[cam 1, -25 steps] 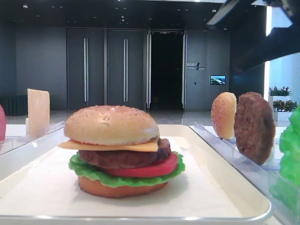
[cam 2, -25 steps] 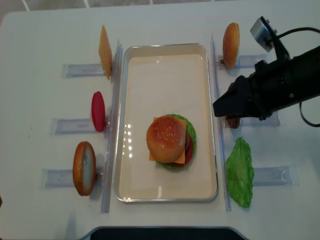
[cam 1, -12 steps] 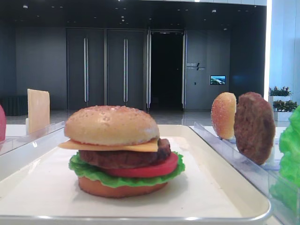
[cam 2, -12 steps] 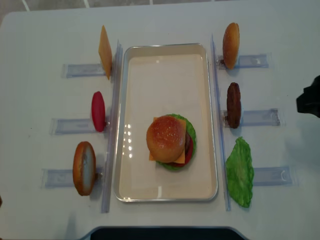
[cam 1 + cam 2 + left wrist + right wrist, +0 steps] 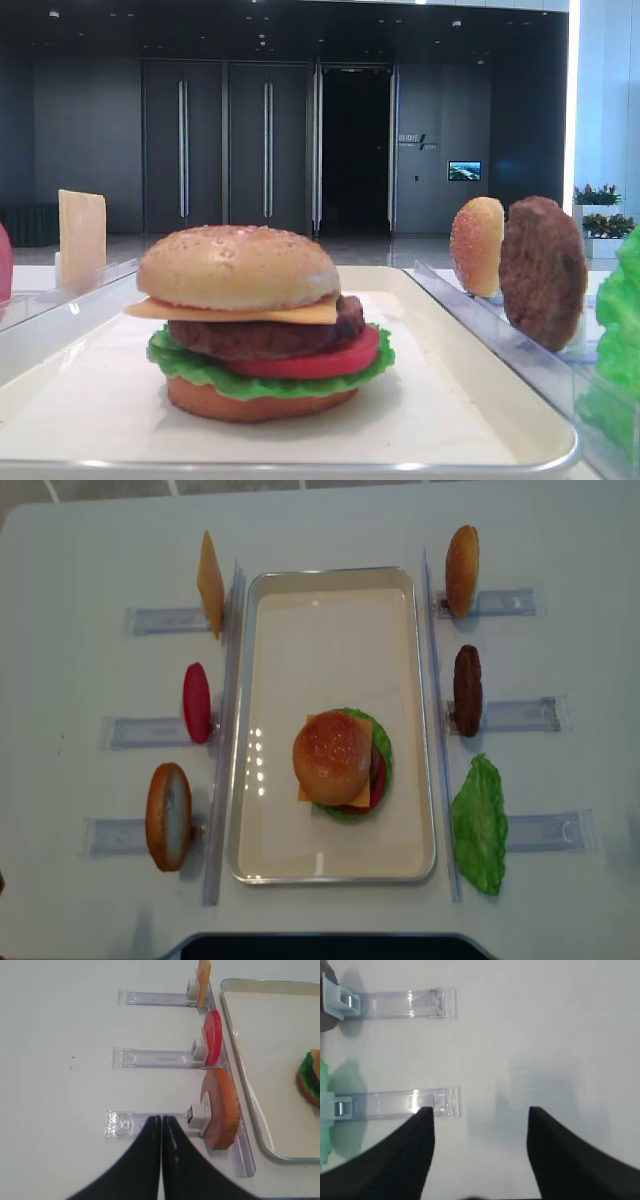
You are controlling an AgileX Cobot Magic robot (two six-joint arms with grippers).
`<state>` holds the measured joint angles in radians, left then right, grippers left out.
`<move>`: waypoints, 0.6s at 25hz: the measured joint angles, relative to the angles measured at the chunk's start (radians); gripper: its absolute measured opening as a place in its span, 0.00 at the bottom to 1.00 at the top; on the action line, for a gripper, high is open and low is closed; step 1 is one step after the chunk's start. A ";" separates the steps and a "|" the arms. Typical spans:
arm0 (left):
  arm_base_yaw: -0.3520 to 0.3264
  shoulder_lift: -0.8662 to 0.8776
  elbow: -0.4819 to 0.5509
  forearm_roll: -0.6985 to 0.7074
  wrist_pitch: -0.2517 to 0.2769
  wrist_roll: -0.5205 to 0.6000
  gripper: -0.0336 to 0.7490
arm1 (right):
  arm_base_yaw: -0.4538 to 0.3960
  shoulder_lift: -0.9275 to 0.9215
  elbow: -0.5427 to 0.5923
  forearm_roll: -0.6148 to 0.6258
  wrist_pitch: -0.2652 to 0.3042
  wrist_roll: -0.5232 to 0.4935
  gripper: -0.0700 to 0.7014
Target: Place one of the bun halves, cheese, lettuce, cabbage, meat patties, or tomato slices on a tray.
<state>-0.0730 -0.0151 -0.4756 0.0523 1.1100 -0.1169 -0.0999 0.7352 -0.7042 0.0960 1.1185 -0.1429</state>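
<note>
On the white tray [image 5: 250, 860] stands a stacked burger: a seeded bun half [image 5: 332, 752] on top, over cheese [image 5: 240, 311], a meat patty [image 5: 265, 335], a tomato slice [image 5: 320, 358] and lettuce [image 5: 200, 372]. Upright in racks left of the tray are a cheese slice [image 5: 210, 584] and a tomato slice [image 5: 197, 702]. To the right are another bun half [image 5: 461, 570], a patty [image 5: 467, 690] and a lettuce leaf [image 5: 480, 825]. My right gripper [image 5: 480, 1115] is open and empty over bare table. My left gripper [image 5: 161, 1119] is shut and empty over bare table left of the racks.
A flat seedless orange-brown bun [image 5: 168, 816] stands in the near left rack [image 5: 150, 1122]. Clear plastic racks [image 5: 520, 714] and long clear rails [image 5: 225, 730] flank the tray on both sides. Neither arm shows in the overhead view.
My right arm has drawn back from over the patty rack and left the overhead view on the right. The burger and the racked pieces have not moved.
</note>
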 joint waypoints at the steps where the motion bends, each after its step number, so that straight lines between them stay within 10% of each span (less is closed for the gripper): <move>1: 0.000 0.000 0.000 0.000 0.000 0.000 0.04 | 0.000 -0.034 0.021 -0.001 0.003 0.009 0.64; 15: 0.000 0.000 0.000 0.000 0.000 0.000 0.04 | 0.000 -0.582 0.204 -0.004 0.022 0.035 0.64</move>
<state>-0.0730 -0.0151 -0.4756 0.0523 1.1100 -0.1169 -0.0999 0.1531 -0.5001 0.0920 1.1402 -0.1075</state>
